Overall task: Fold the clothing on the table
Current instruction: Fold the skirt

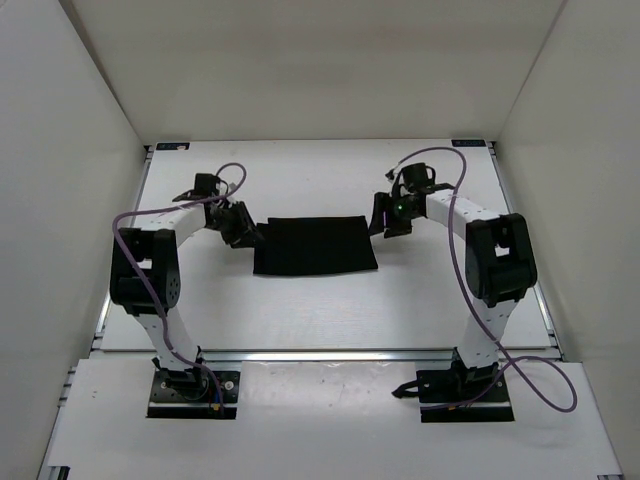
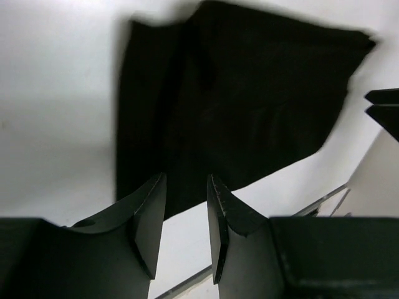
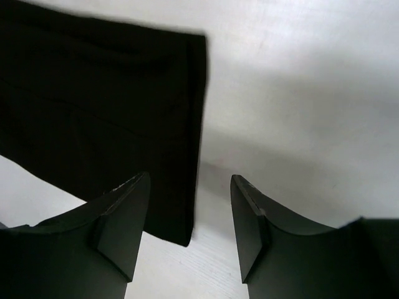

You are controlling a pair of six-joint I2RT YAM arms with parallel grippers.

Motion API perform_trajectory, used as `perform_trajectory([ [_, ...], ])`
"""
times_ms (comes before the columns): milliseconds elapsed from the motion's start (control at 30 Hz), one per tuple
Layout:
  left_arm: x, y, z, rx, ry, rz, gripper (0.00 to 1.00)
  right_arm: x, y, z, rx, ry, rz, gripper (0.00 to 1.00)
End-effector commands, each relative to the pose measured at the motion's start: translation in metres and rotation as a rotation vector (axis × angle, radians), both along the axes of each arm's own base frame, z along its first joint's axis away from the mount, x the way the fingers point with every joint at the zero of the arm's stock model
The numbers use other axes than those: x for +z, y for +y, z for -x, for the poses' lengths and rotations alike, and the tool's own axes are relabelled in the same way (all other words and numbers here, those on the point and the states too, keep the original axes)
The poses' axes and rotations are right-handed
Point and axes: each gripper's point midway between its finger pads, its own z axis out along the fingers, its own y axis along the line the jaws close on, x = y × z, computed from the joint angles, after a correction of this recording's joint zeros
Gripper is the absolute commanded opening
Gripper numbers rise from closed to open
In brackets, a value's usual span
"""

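top external view shows the clothing (image 1: 315,245) flat on the table (image 1: 300,315) between my left pincer (image 1: 240,227) and right pincer (image 1: 385,214), both open and empty, and if 1 grabs badly, it could bunch up.

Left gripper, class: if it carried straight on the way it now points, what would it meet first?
Probably the clothing, lying flat on the table just ahead of the left gripper. Depth is unclear, so bare table may come first.
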Motion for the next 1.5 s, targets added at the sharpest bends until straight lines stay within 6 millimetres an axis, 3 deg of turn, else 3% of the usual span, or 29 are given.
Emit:
perform_trajectory([
  [0,-0.01,0.009,0.013,-0.008,-0.01,-0.041,0.43,-0.012,0.017,0.014,0.031,0.019,-0.002,0.52],
  [300,-0.048,0.018,0.029,-0.032,0.066,-0.166,0.42,-0.042,0.042,0.031,0.028,0.139,-0.107,0.48],
  [367,-0.052,0.018,0.03,-0.045,0.067,-0.185,0.42,-0.044,0.046,0.035,0.033,0.153,-0.108,0.4],
  [433,-0.057,0.015,0.03,-0.048,0.074,-0.179,0.42,-0.054,0.045,0.043,0.027,0.179,-0.101,0.16],
  [500,-0.059,0.006,0.035,-0.071,0.08,-0.179,0.38,-0.05,0.037,0.042,0.003,0.19,-0.13,0.0],
  [567,-0.059,-0.003,0.037,-0.089,0.077,-0.162,0.34,-0.047,0.029,0.041,-0.014,0.182,-0.137,0.0],
  [767,-0.047,-0.058,0.051,-0.196,0.044,-0.165,0.29,-0.036,-0.011,0.044,-0.023,0.183,-0.061,0.0],
  [933,-0.05,-0.084,0.063,-0.214,0.036,-0.117,0.28,0.003,-0.017,0.046,-0.027,0.159,-0.02,0.0],
  [1067,-0.056,-0.078,0.069,-0.193,0.056,-0.101,0.28,0.034,0.006,0.053,-0.047,0.143,-0.09,0.0],
  [1233,-0.057,-0.078,0.076,-0.149,0.051,-0.031,0.29,0.078,0.073,0.066,-0.005,0.076,-0.245,0.0],
  [1333,-0.061,-0.081,0.079,-0.138,0.048,0.012,0.29,0.102,0.113,0.062,0.015,0.021,-0.37,0.0],
  [1467,-0.066,-0.082,0.091,-0.132,0.077,0.047,0.29,0.113,0.156,0.065,0.03,0.037,-0.493,0.0],
])
